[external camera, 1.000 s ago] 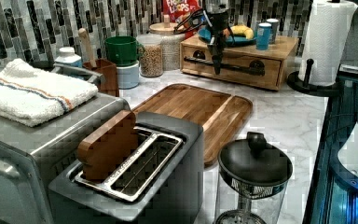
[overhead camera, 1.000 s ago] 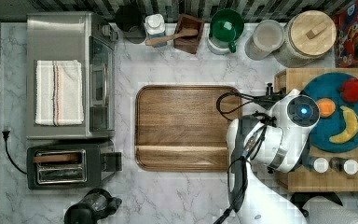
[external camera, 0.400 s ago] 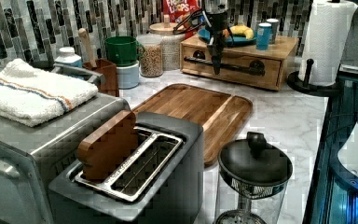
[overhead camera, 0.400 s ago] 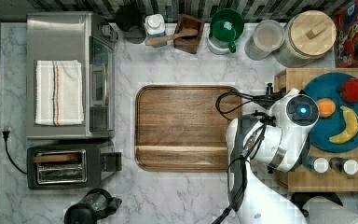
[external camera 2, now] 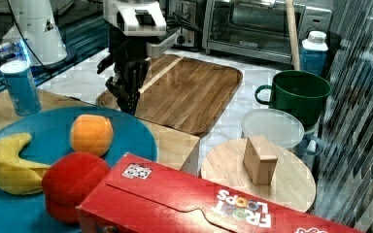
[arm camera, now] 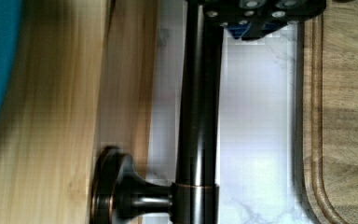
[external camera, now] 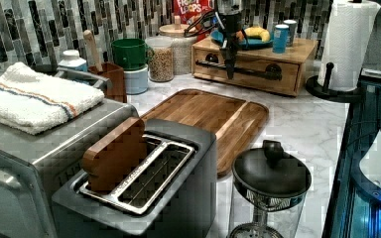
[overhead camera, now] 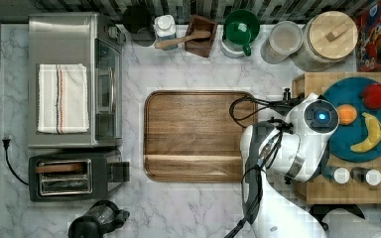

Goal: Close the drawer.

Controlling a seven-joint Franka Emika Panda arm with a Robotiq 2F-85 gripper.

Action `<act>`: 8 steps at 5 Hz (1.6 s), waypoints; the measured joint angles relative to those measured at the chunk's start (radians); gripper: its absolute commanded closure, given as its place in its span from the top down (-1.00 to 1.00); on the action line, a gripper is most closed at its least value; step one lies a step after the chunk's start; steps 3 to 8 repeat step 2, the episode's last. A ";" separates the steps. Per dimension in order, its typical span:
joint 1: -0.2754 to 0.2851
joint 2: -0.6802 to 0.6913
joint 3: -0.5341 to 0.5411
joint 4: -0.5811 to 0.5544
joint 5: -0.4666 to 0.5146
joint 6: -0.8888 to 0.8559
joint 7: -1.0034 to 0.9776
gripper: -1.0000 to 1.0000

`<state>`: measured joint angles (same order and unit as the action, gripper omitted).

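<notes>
The drawer (external camera: 245, 73) sits in the wooden box at the far right of the left view, its front about flush with the box, so the closing push looks nearly or fully done. The tool (external camera: 229, 63) hangs at the dark bar handle (arm camera: 199, 116); its jaws are closed. Next call: confirm the front is seated, then back off the handle. On the box top, a blue plate (external camera 2: 39, 141) holds a banana (external camera 2: 9, 162), an orange (external camera 2: 91, 134) and a red fruit (external camera 2: 75, 187). Behind the counter (overhead camera: 188, 208), a glass jar (external camera: 160, 58) holds grain.

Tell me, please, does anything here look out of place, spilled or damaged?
Nothing stands out. The drawer looks shut or nearly so, its dark handle straight, with the gripper at it. The blue plate sits squarely on top.
</notes>
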<state>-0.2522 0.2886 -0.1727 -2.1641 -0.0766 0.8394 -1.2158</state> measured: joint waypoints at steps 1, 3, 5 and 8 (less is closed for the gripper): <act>0.000 0.001 -0.001 0.004 0.001 -0.005 0.000 -1.00; 0.000 0.002 -0.001 0.004 0.001 -0.005 0.000 -1.00; 0.000 0.002 -0.001 0.004 0.001 -0.005 0.000 -1.00; 0.000 0.002 -0.001 0.004 0.001 -0.005 0.000 -1.00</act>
